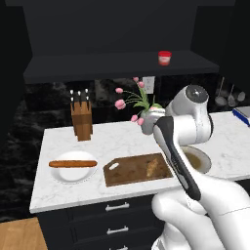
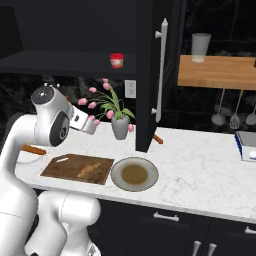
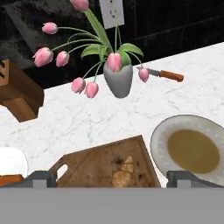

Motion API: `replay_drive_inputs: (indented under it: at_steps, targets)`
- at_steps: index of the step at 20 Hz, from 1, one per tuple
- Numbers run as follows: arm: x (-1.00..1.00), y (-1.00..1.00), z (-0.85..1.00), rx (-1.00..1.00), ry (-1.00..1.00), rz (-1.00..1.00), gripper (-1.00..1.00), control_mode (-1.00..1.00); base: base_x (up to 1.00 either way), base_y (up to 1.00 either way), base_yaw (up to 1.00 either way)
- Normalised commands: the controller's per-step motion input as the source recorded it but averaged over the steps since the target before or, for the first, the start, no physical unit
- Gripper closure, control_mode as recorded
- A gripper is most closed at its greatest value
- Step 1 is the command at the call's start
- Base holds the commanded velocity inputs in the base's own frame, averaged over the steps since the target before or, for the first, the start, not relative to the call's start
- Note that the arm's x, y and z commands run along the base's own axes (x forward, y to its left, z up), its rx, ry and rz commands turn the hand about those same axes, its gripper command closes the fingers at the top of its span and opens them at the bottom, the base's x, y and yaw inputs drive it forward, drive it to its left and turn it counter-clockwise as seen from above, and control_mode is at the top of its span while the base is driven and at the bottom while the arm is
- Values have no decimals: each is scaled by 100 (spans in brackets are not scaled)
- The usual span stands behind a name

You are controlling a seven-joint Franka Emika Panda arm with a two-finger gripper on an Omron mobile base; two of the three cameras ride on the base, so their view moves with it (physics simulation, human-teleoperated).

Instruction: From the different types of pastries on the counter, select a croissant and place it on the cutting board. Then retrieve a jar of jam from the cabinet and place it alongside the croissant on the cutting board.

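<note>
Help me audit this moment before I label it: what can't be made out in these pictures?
- Cutting board: its right end sits behind the arm in the left base view.
- Grey-brown plate: mostly behind the arm there.
- Jar of jam: too small to read its band.
- Baguette: cut off by the left edge of the hand view.
- Croissant: its lower part is cut off at the bottom there.

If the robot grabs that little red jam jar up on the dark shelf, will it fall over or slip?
The jar of jam looks short and wide, so it probably won't tip easily. Its sides seem smooth and round, so it might slip if squeezed lightly. On its side it could roll along the shelf.
</note>
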Motion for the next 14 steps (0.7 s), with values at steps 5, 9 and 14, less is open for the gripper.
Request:
replay_drive_inputs:
  at_steps: [5, 9, 14]
  targets:
    - [53, -28, 95, 2, -33, 5, -100, -100, 0, 0, 0]
    - [10, -43, 100, 0, -27, 1, -100, -100, 0, 0, 0]
    - [-6, -12, 100, 0, -25, -13, -100, -100, 0, 0, 0]
